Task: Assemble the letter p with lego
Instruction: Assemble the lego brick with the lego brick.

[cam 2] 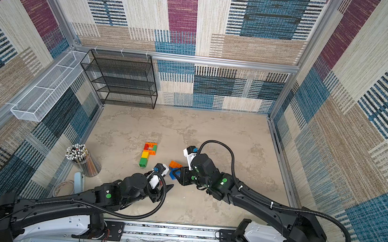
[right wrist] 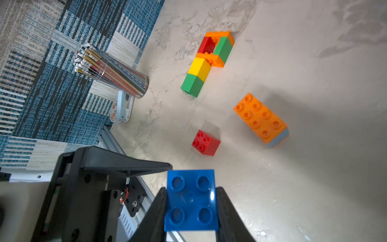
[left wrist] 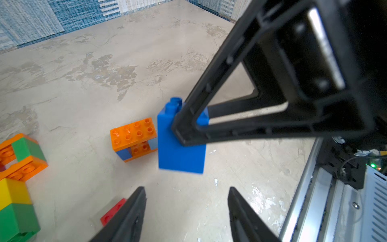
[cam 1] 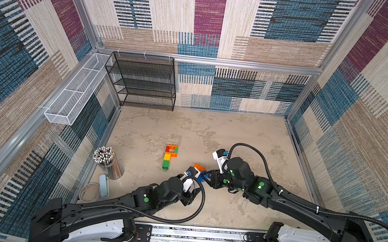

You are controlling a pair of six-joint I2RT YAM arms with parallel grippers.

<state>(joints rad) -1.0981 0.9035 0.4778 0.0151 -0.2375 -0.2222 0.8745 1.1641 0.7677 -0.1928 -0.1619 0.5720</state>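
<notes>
Placement stage: blue brick (right wrist: 191, 201) clamped in right gripper (right wrist: 191, 189), near orange block (right wrist: 260, 119); left gripper (left wrist: 186, 188) spread wide, empty. Next, likely: carry to loose red brick, align studs, press.

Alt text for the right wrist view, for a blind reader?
Right gripper holds a blue four-stud brick by its sides, studs toward the camera. Beyond on the table: a red brick, an orange eight-stud brick, the multicoloured P assembly and a pencil cup.
</notes>
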